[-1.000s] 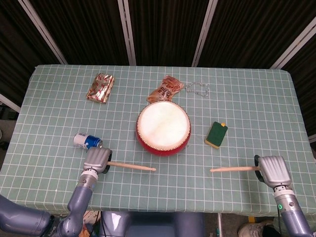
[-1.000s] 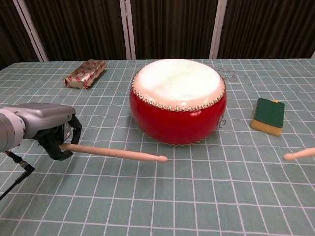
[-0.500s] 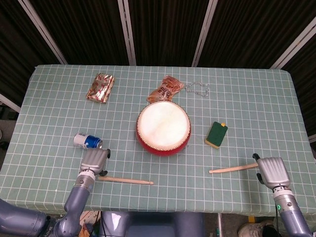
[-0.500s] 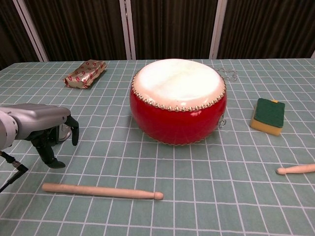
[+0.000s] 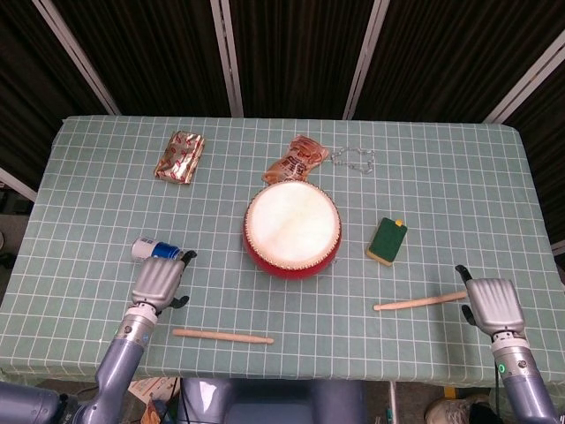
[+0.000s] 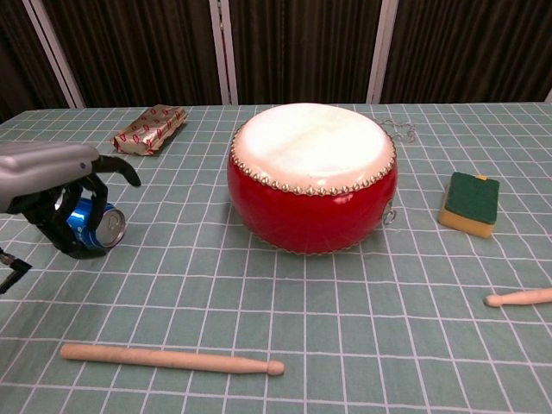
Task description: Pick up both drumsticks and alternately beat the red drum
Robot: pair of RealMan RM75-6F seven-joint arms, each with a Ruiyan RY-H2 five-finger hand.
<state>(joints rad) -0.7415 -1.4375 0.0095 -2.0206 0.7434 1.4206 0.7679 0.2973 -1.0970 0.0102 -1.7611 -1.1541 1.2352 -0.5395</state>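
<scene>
Both drumsticks dropped since a second ago: left drumstick (image 5: 222, 336) lies lower left, right drumstick (image 5: 420, 302) lower right. Left hand (image 5: 158, 283) and right hand (image 5: 491, 305) empty, fingers spread. Drum (image 5: 292, 230) sits at centre. Drumming looks finished, or needs a re-grasp.

Red drum (image 5: 292, 231) w/ cream-white skin, brass studs. Pale wood drumsticks (image 5: 222, 336). Desk (image 5: 441, 203) in green cloth w/ white grid. Blue-silver can (image 6: 95, 226). Green-yellow sponge (image 5: 387, 241). Gold-red wrapper (image 5: 180, 156). Grey metal hands (image 5: 157, 283).
</scene>
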